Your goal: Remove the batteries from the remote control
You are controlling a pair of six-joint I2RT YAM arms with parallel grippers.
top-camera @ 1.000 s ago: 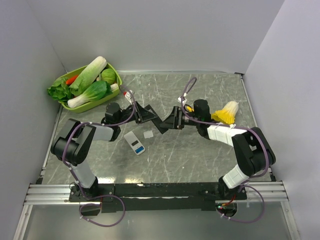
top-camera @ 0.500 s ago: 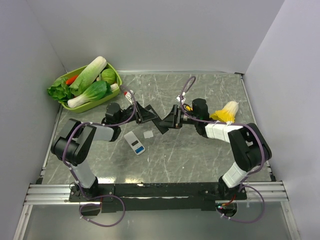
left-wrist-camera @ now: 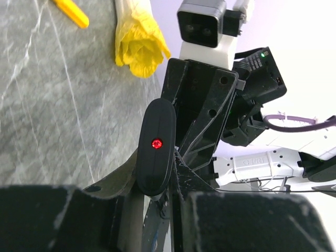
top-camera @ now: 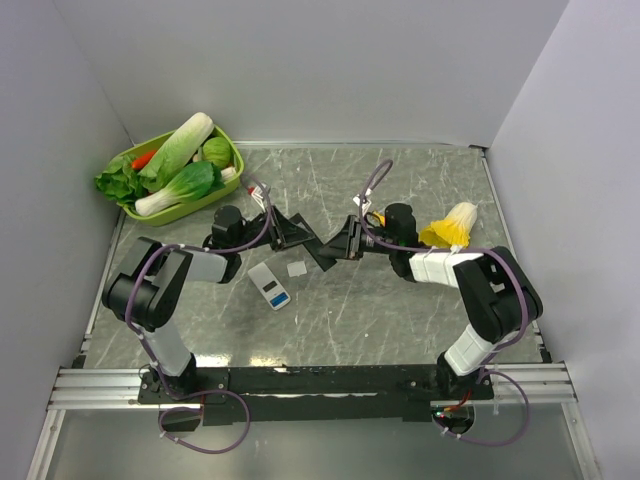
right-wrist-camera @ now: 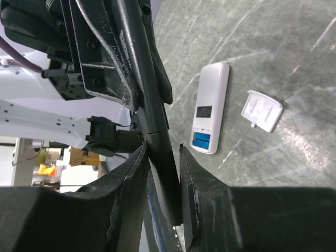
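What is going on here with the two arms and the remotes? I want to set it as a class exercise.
Both arms hold a black remote between them above the table. The left gripper and the right gripper each clamp one end. A white remote lies on the table with its cover off beside it, and what looks like a blue battery sits in its compartment. A yellow handle-like thing lies loose on the table.

Both arms stretch forward with elbows low and converge on the black remote (left-wrist-camera: 156,147), the left gripper (top-camera: 292,233) clamped on its left end, the right gripper (top-camera: 338,245) clamped on its right end, wrists turned inward facing each other.
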